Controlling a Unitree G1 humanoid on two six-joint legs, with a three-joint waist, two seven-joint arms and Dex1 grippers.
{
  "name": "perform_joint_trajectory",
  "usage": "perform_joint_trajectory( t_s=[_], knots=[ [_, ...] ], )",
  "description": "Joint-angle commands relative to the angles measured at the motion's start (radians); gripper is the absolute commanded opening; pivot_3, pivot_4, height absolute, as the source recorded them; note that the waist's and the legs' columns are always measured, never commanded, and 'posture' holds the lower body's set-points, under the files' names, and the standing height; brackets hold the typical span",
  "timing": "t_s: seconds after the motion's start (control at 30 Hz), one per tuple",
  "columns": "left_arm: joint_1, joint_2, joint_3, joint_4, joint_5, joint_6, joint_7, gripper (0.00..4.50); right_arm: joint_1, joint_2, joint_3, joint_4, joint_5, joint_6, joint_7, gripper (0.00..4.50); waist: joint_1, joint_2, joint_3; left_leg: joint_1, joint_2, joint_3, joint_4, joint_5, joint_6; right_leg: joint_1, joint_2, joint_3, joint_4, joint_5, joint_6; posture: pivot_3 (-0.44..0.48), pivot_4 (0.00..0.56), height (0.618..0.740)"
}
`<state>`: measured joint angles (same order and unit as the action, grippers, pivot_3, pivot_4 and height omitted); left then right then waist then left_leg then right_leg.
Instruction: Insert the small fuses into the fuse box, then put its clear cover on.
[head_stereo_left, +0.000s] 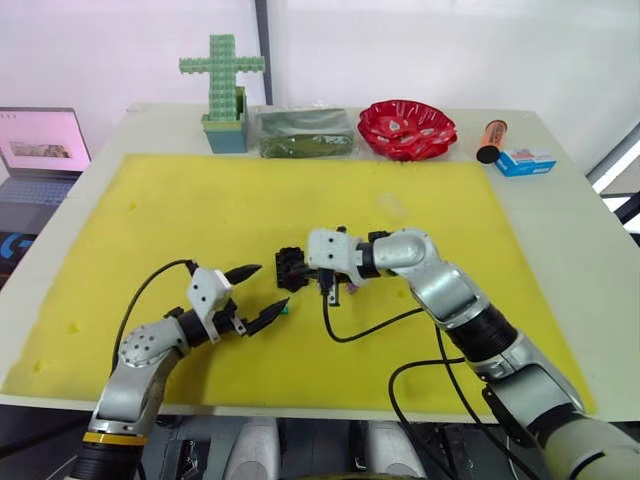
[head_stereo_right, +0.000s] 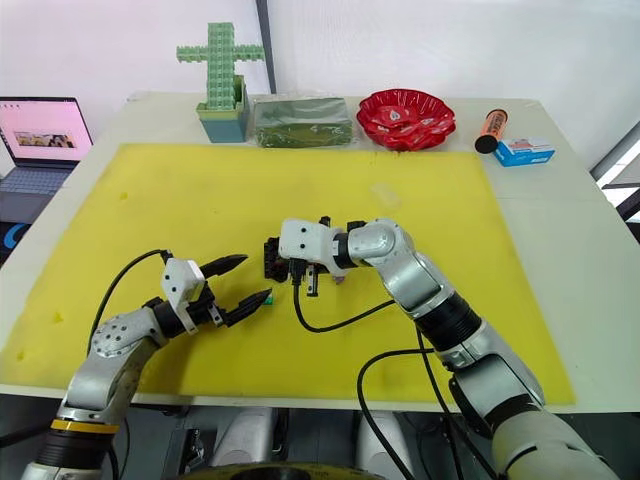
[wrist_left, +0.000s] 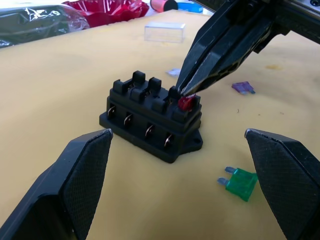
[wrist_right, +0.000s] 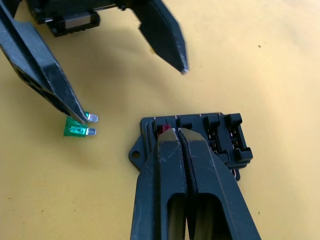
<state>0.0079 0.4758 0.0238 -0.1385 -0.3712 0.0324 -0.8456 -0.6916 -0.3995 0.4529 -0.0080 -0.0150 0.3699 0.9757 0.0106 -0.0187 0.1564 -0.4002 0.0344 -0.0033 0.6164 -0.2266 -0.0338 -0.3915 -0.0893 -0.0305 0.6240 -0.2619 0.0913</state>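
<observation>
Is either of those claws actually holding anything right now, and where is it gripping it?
The right gripper is shut on the red fuse, pinching its top at the fuse box. The left gripper is open and holds nothing; the green fuse lies loose.

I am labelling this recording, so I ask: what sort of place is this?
Probably a robot test bench in a lab or office. A yellow mat covers a white table, props such as a red bowl stand along the far edge, and a laptop sits beside it.

Matt black plastic fuse box (wrist_left: 152, 120) with shiny metal contacts. Translucent glossy green fuse (wrist_left: 240, 183), metal prongs. Matt yellow foam-like mat (head_stereo_left: 200, 215).
</observation>
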Motion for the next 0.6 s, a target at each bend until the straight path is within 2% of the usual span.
perform_joint_trajectory(
  t_s=[0.03, 0.13, 0.27, 0.37, 0.43, 0.57, 0.6],
  knots=[
    [-0.001, 0.028, 0.042, -0.045, -0.045, 0.003, -0.028, 4.5, -0.015, 0.038, -0.101, -0.073, 0.089, 0.023, -0.022, 0.02, -0.001, 0.0, 0.0, -0.001, 0.0, 0.0, 0.0, 0.0, 0.0, -0.001, 0.0, 0.0, 0.0, 0.0, 0.0, 0.0, 0.15, 0.74],
    [0.0, 0.054, 0.067, -0.053, -0.076, 0.016, -0.049, 4.5, -0.017, 0.039, -0.171, -0.123, 0.145, 0.068, -0.034, 0.02, -0.002, 0.0, 0.0, -0.005, 0.0, 0.0, 0.0, 0.0, 0.0, -0.005, 0.0, 0.0, 0.001, 0.001, 0.001, 0.0, 0.15, 0.74],
    [0.003, 0.109, 0.103, -0.061, -0.107, 0.034, -0.094, 4.5, 0.022, -0.041, -0.26, -0.186, 0.199, 0.07, -0.008, 0.02, 0.002, 0.0, 0.0, -0.006, 0.0, 0.0, 0.0, 0.0, 0.0, -0.005, 0.0, 0.0, -0.001, 0.001, 0.001, 0.0, 0.15, 0.74],
    [0.006, 0.156, 0.14, -0.055, -0.138, 0.054, -0.134, 4.5, 0.075, -0.135, -0.322, -0.223, 0.239, 0.058, 0.032, 0.68, 0.001, 0.0, 0.0, -0.007, 0.0, 0.0, 0.0, 0.0, 0.0, -0.004, 0.0, 0.0, -0.005, 0.0, 0.0, 0.0, 0.15, 0.74],
    [-0.012, 0.186, 0.181, -0.017, -0.145, 0.054, -0.148, 4.5, 0.139, -0.216, -0.386, -0.232, 0.259, 0.024, 0.065, 1.28, 0.002, 0.0, 0.0, -0.007, 0.0, 0.001, 0.0, 0.0, 0.0, -0.004, 0.0, 0.0, -0.007, 0.0, 0.0, 0.0, 0.15, 0.74],
    [-0.033, 0.217, 0.229, 0.037, -0.149, 0.048, -0.171, 4.5, 0.272, -0.332, -0.492, -0.224, 0.275, -0.038, 0.09, 2.72, 0.001, 0.001, 0.001, -0.007, 0.0, 0.001, 0.0, 0.0, 0.0, -0.004, 0.0, 0.0, -0.007, 0.0, 0.0, 0.0, 0.15, 0.74],
    [-0.034, 0.222, 0.237, 0.042, -0.149, 0.05, -0.177, 4.5, 0.307, -0.356, -0.516, -0.218, 0.276, -0.057, 0.095, 3.19, 0.001, 0.001, 0.001, -0.007, 0.0, 0.001, 0.0, 0.0, 0.0, -0.004, 0.0, 0.0, -0.007, 0.0, 0.0, 0.0, 0.15, 0.74]
  ],
)
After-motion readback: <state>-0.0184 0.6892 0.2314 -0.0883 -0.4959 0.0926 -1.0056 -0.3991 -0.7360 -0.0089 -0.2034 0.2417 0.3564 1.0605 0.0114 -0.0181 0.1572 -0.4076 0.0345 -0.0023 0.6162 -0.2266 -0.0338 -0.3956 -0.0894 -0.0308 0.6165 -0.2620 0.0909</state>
